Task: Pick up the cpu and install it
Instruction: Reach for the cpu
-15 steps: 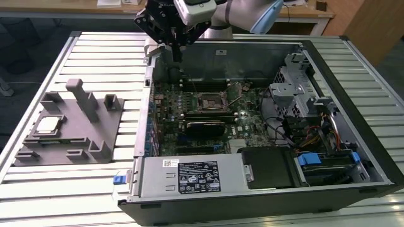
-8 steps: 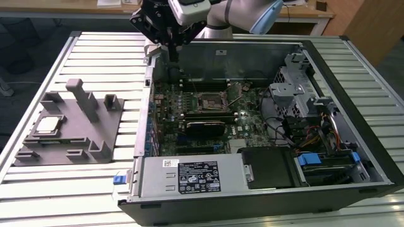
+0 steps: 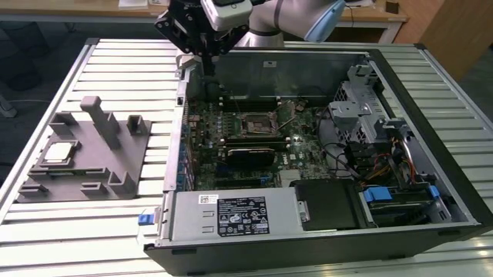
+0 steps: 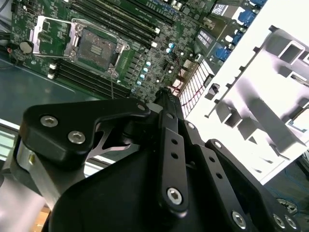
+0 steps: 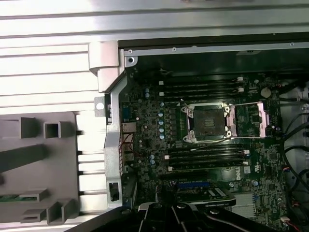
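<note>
the cpu (image 3: 59,151) sits flat, pale top up, in a pocket of the grey fixture block (image 3: 92,173) on the slatted surface (image 3: 46,231), to the exterior view's left of the open pc case (image 3: 308,69) — untouched and well apart from the hand. the hand (image 3: 207,66) hangs off the arm (image 3: 301,17) over the case's far corner on that same side, just above the top edge of the case wall, pointing down. its fingers (image 4: 166,104) are together w/ nothing between them; in the second wrist view they come to one narrow tip above the board's edge. inside the case the motherboard (image 3: 301,144) lies flat. its cpu socket (image 3: 256,122) is near the middle, w/ the metal retention frame (image 5: 251,118) flipped open beside it and the contact bed showing in both wrist views. mem slots run along both sides of the socket. a silver box w/ a label (image 3: 231,216) sits along the case's near edge in the exterior view — drive cage (image 3: 362,109) and cables (image 3: 385,167) to the exterior view's right.
</note>
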Motion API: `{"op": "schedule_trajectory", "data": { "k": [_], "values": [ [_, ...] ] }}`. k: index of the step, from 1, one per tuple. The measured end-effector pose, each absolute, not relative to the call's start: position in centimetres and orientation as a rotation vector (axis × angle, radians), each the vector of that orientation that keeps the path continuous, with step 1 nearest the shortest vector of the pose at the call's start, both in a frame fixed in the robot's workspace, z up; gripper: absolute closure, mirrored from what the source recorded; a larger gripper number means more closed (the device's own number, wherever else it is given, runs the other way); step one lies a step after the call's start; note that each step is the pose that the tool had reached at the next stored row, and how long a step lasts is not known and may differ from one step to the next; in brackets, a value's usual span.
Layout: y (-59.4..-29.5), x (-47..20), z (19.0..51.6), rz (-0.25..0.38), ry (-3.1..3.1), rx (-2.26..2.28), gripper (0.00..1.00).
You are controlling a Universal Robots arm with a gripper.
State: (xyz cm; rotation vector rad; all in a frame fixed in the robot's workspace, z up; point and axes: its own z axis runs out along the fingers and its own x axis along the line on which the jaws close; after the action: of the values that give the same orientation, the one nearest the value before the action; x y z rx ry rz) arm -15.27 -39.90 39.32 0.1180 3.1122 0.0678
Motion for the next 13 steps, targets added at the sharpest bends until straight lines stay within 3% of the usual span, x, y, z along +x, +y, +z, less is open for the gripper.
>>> {"op": "schedule_trajectory", "data": {
  "k": [13],
  "values": [
    [-39.9,-17.1,39.3,0.068,3.112,0.118,0.89]
  ]
}}
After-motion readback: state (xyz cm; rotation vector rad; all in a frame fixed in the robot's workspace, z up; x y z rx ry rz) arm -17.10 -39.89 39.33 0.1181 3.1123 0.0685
